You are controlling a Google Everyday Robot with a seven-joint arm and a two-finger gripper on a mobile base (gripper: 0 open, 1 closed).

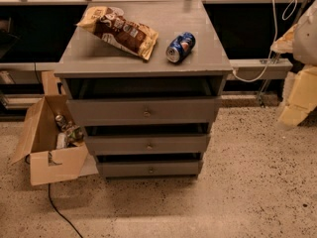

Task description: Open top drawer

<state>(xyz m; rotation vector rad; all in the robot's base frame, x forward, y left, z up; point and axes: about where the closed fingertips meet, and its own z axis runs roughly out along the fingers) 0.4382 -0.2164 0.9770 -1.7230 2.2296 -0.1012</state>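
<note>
Cardboard box [49,165]: on floor [237,182], touching left side of cabinet [217,86]. Flaps up, cans and oddments inside. Not in pull path.
Cable [62,212]: black, runs from box front to bottom edge of view. Snag risk for base only.
Chip bag [119,31]: flat on worktop [148,66], left of centre. Light, may slide if cabinet jolts.
Top drawer [104,111]: directly under worktop, uppermost of 3 grey fronts, widest and tallest. Dark gap above front; cannot tell if fully shut or a little out.
Handling (est.): rigid wood panel, no flex. Wt moderate, contents unseen. Expect some runner friction. Pull straight out, horiz., no twist.
Knob [146,113]: small, round, metal, centre of top front. Only hold pt; rest of front flat, no lip seen. Smooth and small, so slip likely unless taken squarely behind the head.
Lower drawers [148,145]: 2 narrower, shorter fronts beneath, similar knobs. Not to be confused w/ target.
Can [180,47]: blue, on its side on worktop, right of bag, apart from it. Likely to roll if cabinet jerked; pull gently.
Cord [270,43]: white, hangs at rear right, behind cabinet. Clear of drawer.
Tool [291,114]: at right edge of view, at end of pale arm [307,38], well apart from cabinet, well higher than top front. No contact w/ drawer. Released or clenched: cannot tell.
Status: knob untouched, approach not yet made.
</note>
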